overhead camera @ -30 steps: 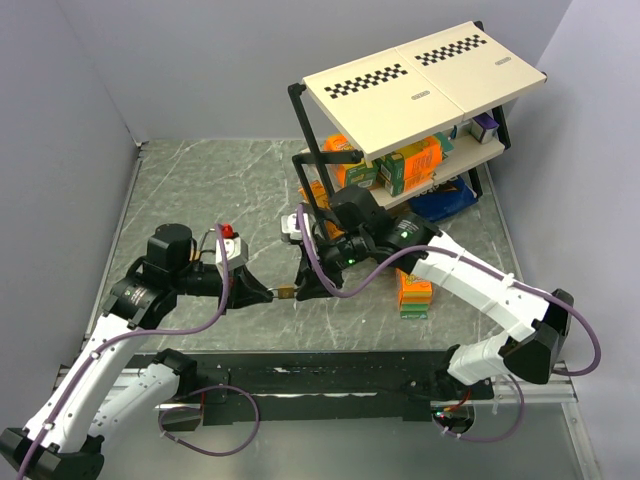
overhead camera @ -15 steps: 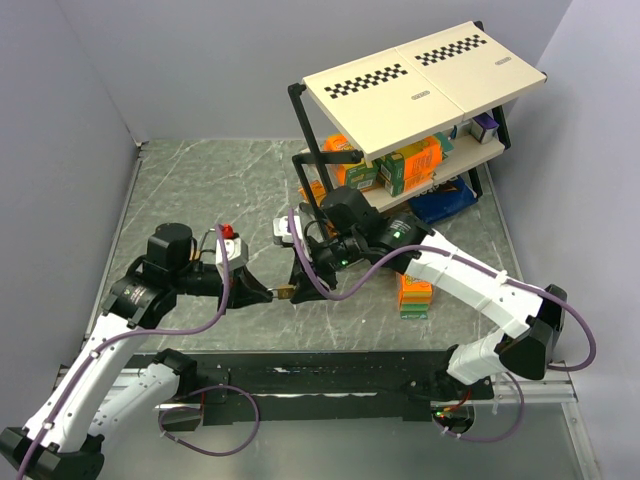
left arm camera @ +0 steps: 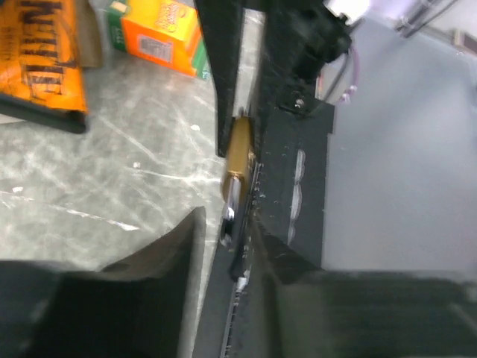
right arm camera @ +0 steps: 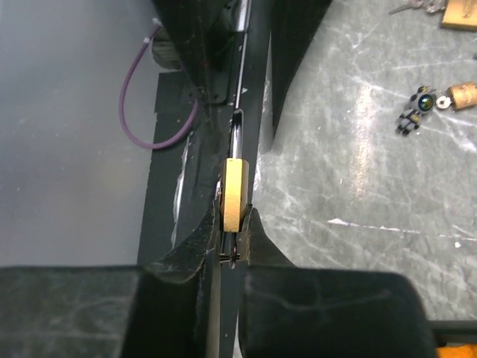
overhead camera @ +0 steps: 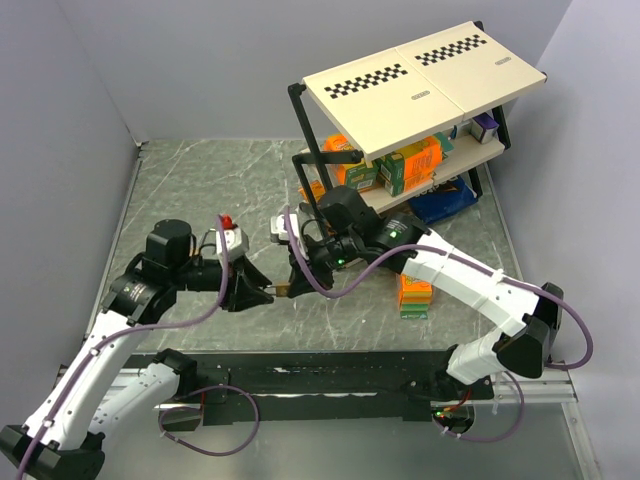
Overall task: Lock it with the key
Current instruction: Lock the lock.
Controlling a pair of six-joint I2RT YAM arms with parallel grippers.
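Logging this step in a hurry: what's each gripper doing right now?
Left gripper: around the silver piece at the padlock; clamped or not, cannot tell.
Right gripper: closed, holding the padlock.

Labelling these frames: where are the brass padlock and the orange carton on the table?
brass padlock (right arm camera: 235, 195), right wrist view, middle of its body.
orange carton (left arm camera: 160, 37), left wrist view, its orange face.
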